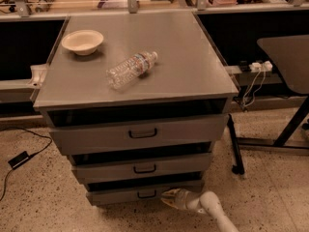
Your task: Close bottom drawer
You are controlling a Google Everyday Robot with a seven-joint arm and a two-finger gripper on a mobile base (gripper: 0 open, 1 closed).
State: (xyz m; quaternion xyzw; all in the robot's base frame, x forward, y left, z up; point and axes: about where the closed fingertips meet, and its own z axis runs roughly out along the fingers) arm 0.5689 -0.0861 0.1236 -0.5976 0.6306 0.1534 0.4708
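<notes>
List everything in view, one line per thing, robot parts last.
cabinet: one, grey, centre
bowl: one, cream, back left of the cabinet top
plastic bottle: one, clear, lying on its side mid-top
top drawer: one, grey, widest front
middle drawer: one, grey, below it
bottom drawer: one, grey, lowest, narrowest front
side table: one, dark, right
power adapter: one, black, floor at left
gripper: one, pale, by the bottom drawer's front, right of its handle
arm: one, white, lower right
</notes>
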